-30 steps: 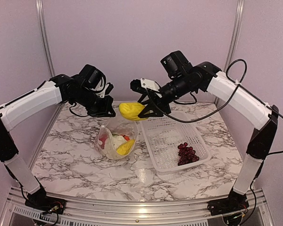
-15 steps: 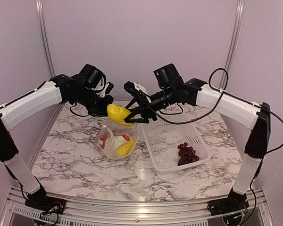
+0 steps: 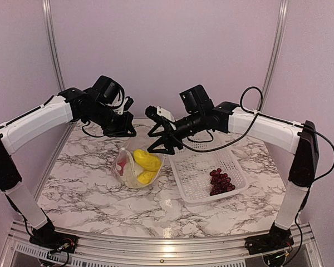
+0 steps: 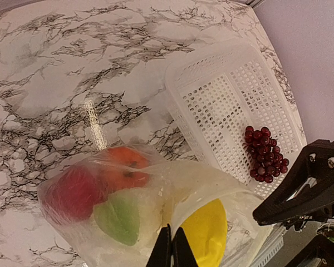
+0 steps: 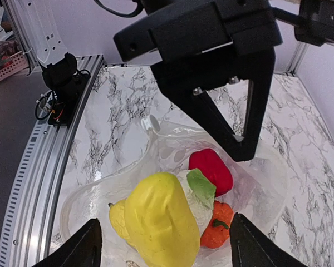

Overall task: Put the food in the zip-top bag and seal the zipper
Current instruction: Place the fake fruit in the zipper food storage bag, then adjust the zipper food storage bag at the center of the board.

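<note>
Left claw (image 4: 170, 247) pinches shut on the mouth edge of the clear white-dotted zip-top bag (image 4: 72, 219), evidently to hold it open, while right claw (image 3: 160, 146) stands wide and empty over the yellow toy piece (image 3: 147, 160) inside; dark purple grapes (image 3: 221, 181) lie in the white perforated basket (image 3: 195, 161).

A white marble-patterned table top (image 3: 83, 186) with dark grey veins fills the scene, and a bright glare (image 3: 168, 207) lies near its front edge. Pale lilac wall panels (image 3: 161, 50) close the far side, framed by a left upright (image 3: 52, 50) and a right upright (image 3: 275, 50), both aluminium. An aluminium rail (image 3: 156, 246) runs along the near edge.
</note>
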Robot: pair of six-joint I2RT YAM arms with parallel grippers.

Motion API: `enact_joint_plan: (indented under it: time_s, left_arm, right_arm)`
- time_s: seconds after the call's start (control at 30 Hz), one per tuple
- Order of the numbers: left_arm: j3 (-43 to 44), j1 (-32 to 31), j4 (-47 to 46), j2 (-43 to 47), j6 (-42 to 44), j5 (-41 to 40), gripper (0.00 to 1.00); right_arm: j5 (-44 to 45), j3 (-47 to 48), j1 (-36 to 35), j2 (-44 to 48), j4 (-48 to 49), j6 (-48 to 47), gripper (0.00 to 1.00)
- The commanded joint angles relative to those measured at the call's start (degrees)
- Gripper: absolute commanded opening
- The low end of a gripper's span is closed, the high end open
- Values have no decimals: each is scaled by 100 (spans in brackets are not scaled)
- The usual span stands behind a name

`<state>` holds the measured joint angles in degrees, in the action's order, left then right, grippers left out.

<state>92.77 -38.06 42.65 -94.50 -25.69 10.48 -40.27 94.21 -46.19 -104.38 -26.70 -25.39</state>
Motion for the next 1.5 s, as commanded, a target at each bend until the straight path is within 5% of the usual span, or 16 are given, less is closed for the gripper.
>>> enact_joint_plan:
  time_s: [0.0,0.23,0.7,0.87,1.03,1.1,1.2,1.47]
  left_arm:
    - [-31,53,-95,67,88,15,0]
    - [-14,88,-108,48,125,16,0]
    - [-42,105,33,63,242,-58,0]
    - [-44,106,170,78,380,-167,0]
    - [-12,113,327,52,526,-255,1]
    - [56,115,465,37,621,-341,13]
    - [240,106,862,29,870,-590,24]
    - [384,106,1283,44,1093,-941,5]
  right_arm:
    - [493,434,-46,102,-273,2,79]
    - [825,537,-588,224,-1556,-1336,63]
    - [3282,172,-1944,-172,-1972,-1929,67]
    - [3789,185,-1962,-284,-1801,-1770,50]
    - [4001,273,-1959,-275,-1688,-1818,11]
    - [4001,369,-1955,-188,-1690,-1849,1]
    - [4001,569,-1934,13,-1705,-1928,0]
    - [3982,818,-1793,102,-1909,-1988,0]
